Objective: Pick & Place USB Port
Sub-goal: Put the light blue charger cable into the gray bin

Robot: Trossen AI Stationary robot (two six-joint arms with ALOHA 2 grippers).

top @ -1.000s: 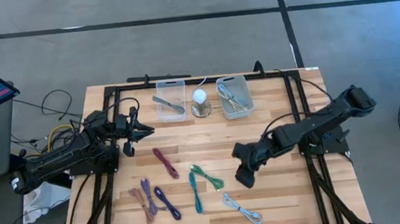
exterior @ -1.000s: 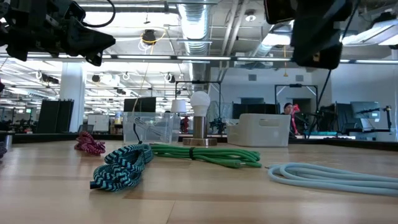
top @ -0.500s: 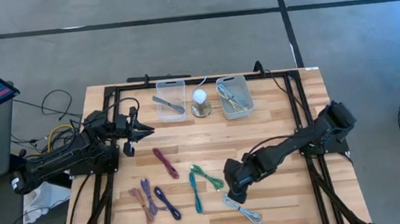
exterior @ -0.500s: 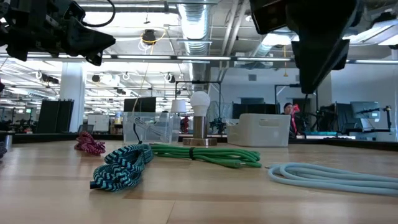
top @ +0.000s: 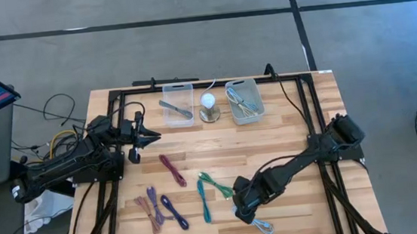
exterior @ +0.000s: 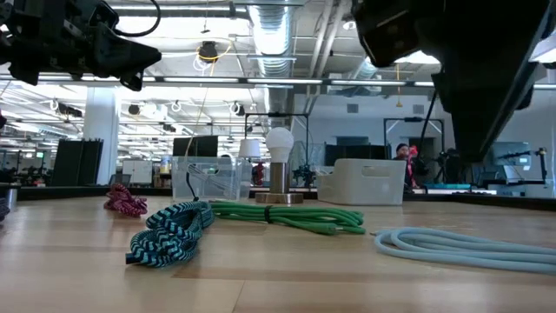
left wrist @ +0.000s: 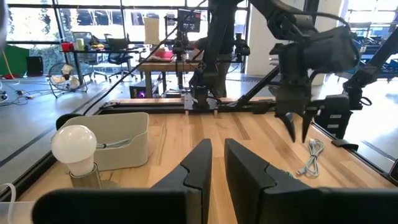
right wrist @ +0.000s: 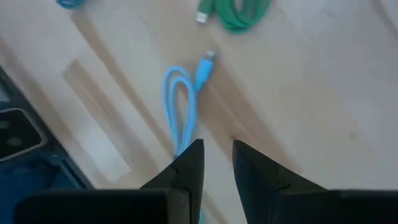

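Several coiled USB cables lie on the wooden table [top: 286, 133]: maroon [top: 171, 169], green [top: 216, 183], teal [top: 203, 201], purple [top: 153, 201] and a light blue one [top: 255, 220] near the front edge. My right gripper [right wrist: 217, 152] hangs just above the light blue cable [right wrist: 182, 115], pointing steeply down, narrowly open and not touching it. The cable's plug [right wrist: 207, 62] lies flat on the wood. In the left wrist view the right gripper [left wrist: 297, 127] is clear of the cable [left wrist: 311, 155]. My left gripper [left wrist: 217, 165] waits at the table's left, level, narrowly open and holding nothing.
A clear bin and an opaque grey one stand at the far edge, each holding something, with a bulb lamp [top: 208, 105] between them. The green cable's plug [right wrist: 202, 17] lies close beyond the light blue one. Bare wood lies to the right of the cables.
My right gripper has swung from the table's middle right toward the near edge and leftward, sinking and tipping further downward, and now stands over the light blue cable. No cable has moved.
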